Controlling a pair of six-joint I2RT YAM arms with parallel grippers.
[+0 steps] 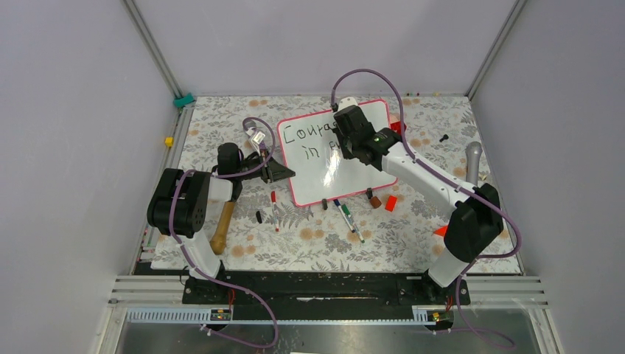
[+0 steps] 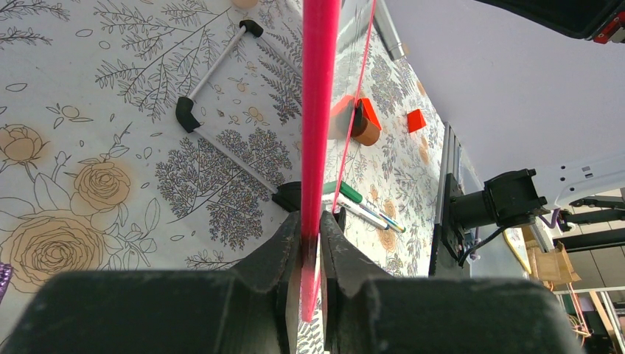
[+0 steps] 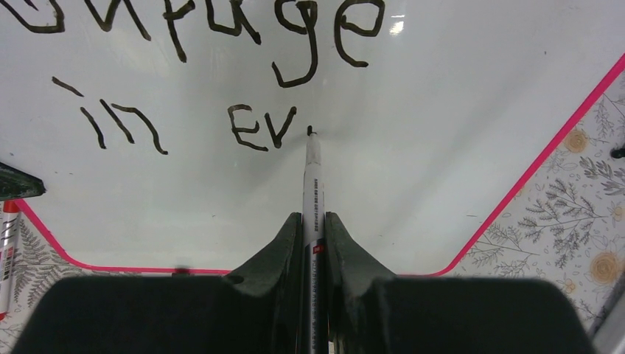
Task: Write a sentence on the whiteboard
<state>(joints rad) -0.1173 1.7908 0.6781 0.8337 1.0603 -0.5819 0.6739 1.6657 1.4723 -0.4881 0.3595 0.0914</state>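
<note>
Plain pale grey walls [image 1: 317, 37] on left, far & right sides, metal posts [image 1: 151, 48] at far corners. Tabletop [image 1: 324, 251] w/ floral-print cover; alu rail [image 1: 144, 289] along near edge.

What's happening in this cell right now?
The right tool is shut on a black marker, its tip touching the whiteboard just after the sentence, which reads "Courage in Ev" and is unfinished. The left tool clamps the whiteboard's pink-red edge, apparently steadying it. Spare markers lie on the table by the board's near edge.
</note>
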